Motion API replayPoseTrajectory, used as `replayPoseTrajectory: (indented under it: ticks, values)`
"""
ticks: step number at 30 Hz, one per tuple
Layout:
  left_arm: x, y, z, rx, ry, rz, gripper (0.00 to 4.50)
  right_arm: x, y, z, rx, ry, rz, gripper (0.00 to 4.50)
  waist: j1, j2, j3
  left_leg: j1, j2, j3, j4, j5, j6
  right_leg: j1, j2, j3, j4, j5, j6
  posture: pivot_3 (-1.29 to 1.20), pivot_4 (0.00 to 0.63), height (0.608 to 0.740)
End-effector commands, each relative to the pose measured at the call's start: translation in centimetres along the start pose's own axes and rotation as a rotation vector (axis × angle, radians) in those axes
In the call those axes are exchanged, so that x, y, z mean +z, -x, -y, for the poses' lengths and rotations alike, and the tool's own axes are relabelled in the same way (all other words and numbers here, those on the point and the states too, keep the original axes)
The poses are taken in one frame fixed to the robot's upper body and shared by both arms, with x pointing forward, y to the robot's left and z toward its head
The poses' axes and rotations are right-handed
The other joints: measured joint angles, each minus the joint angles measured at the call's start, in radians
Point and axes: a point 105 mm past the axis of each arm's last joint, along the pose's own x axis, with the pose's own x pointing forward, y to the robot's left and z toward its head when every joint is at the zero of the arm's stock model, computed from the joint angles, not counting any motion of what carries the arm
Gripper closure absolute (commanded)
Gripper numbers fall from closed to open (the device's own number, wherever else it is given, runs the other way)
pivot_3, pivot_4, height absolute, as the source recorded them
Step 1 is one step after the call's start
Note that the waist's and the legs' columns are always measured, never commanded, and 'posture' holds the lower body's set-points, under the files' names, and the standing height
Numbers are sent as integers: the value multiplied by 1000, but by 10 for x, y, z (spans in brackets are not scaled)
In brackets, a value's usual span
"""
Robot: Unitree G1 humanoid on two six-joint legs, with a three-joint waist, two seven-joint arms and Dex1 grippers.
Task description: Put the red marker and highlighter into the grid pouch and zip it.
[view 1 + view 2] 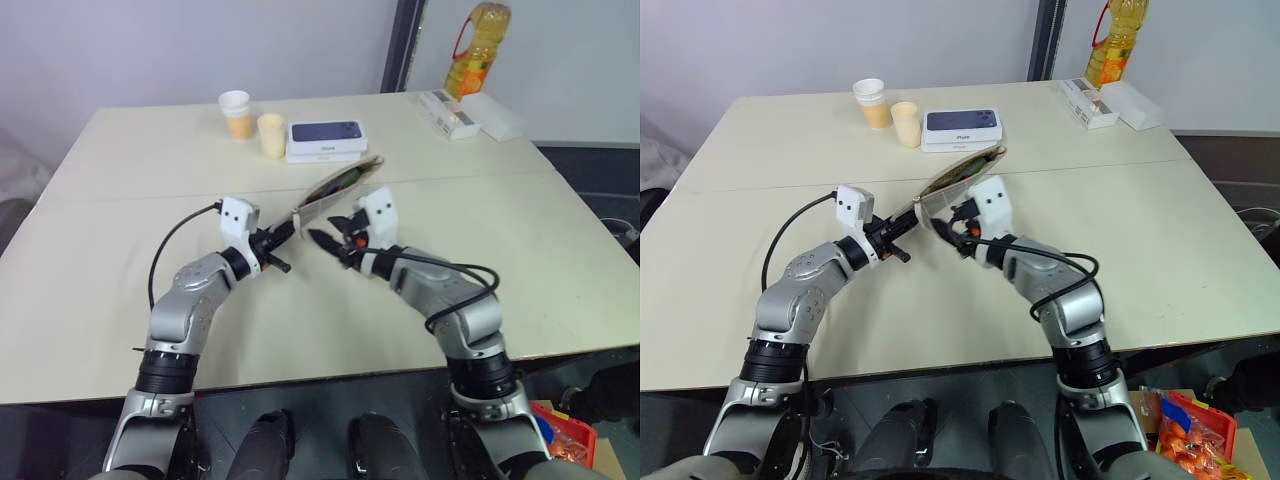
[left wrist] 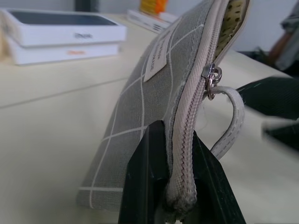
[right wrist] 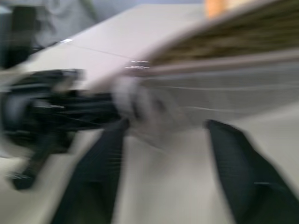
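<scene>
Grid pouch: woven grey cloth, matt, white grid lines; cloth label; pale zipper tape with fine teeth; small bright metal slider; stitched pull loop of smooth off-white material; lining yellowish with dots (seen at the open mouth).
Left gripper: black fingers, matt plastic look, clamped on the pouch's end.
Worktop: smooth cream surface, matt.
Phone box, beyond the pouch: white card, smooth, slight sheen.

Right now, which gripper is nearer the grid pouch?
Left. The left gripper is clamped on the grid pouch at its zipper-edge corner. The right gripper is open beside that same end, with no visible grip.
</scene>
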Motion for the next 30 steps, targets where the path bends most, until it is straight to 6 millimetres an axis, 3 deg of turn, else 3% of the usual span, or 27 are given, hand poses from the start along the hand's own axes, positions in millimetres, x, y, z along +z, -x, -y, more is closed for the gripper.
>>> replayPoseTrajectory:
  ticks: [1,7,8,10,15,23,30]
  values:
    - [14,-2,11,-69,16,27,4500,10,-5,-10,29,7,50,1097,0,0,0,0,0,0,0,0,0,0,0,0,0,0,0,0,150,740]
    - [16,0,12,-98,33,9,4500,5,-13,-12,25,-4,40,1097,-1,0,0,0,0,0,0,0,0,0,0,0,0,0,0,0,150,740]
    - [17,-1,12,-98,29,7,4500,5,-14,-11,19,-10,41,1333,-1,0,0,0,0,0,0,0,0,0,0,0,0,0,0,0,150,740]
    - [18,-1,11,-95,22,6,4500,5,-16,-8,11,-17,45,1994,-2,0,0,0,0,0,0,0,0,0,0,0,0,0,0,0,150,740]
    - [18,0,10,-92,-7,-1,4500,9,-11,-6,5,-4,70,4449,-1,0,0,0,0,0,0,0,0,0,0,0,0,0,0,0,150,740]
    - [16,4,5,-82,-73,-14,4500,11,-1,4,-17,29,75,4449,-1,0,0,0,0,0,-1,0,0,0,0,0,0,0,0,0,150,740]
    - [28,11,-20,5,-344,16,4500,37,17,22,-56,-2,173,4449,2,0,0,0,0,0,-1,0,0,-1,-1,0,0,0,0,0,150,740]
